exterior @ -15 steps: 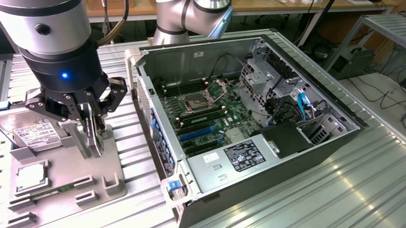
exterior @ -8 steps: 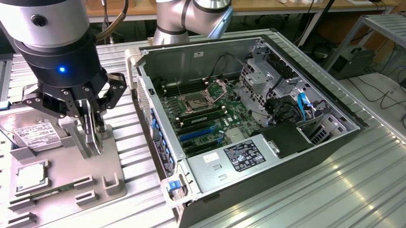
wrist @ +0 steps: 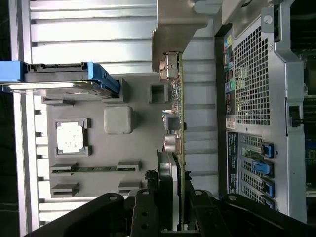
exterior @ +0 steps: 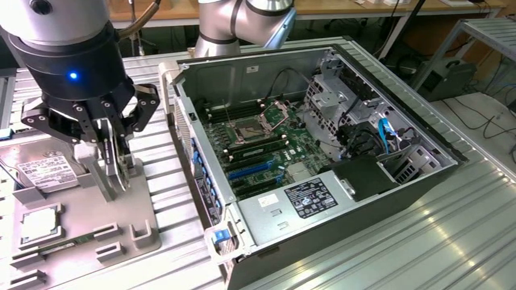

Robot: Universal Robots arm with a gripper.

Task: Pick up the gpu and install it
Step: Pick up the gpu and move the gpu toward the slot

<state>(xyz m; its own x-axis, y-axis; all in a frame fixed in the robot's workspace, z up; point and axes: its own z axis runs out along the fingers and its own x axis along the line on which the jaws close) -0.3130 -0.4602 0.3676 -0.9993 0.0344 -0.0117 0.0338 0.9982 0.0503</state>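
Ribbed silver worktop (exterior: 451, 229) carries an open computer case (exterior: 266, 229) lying on its side, with benches and cables in the background. Inside the case, a green motherboard (exterior: 258, 145) faces up, with blue slots along its near edge.

On the exterior view's left, just beside the case, sits a grey fixture tray (exterior: 137, 211). A silver hard drive (exterior: 45, 169) with a white label rests at the tray's far end. A square processor chip (exterior: 38, 222) lies nearer, and a narrow green memory stick (exterior: 60, 246) sits in a slot near the front edge.

Above the tray hangs the black tool (exterior: 111, 142) of the robot arm, with a small blue light on its body. Its fingers are pressed onto the gpu (exterior: 113, 172), pinching the thin black card from both faces. The card stands on edge over the tray, outside the case. Whether its lower end touches the tray cannot be told.

In the wrist view, the tool (wrist: 170, 197) grips the gpu (wrist: 177, 143) edge-on. The round fan bulges from one face near the fingers, and the silver metal bracket (wrist: 170, 29) caps the far end. The tray (wrist: 138, 133) lies to one side of the card and the perforated wall of the case (wrist: 256, 74) to the other.
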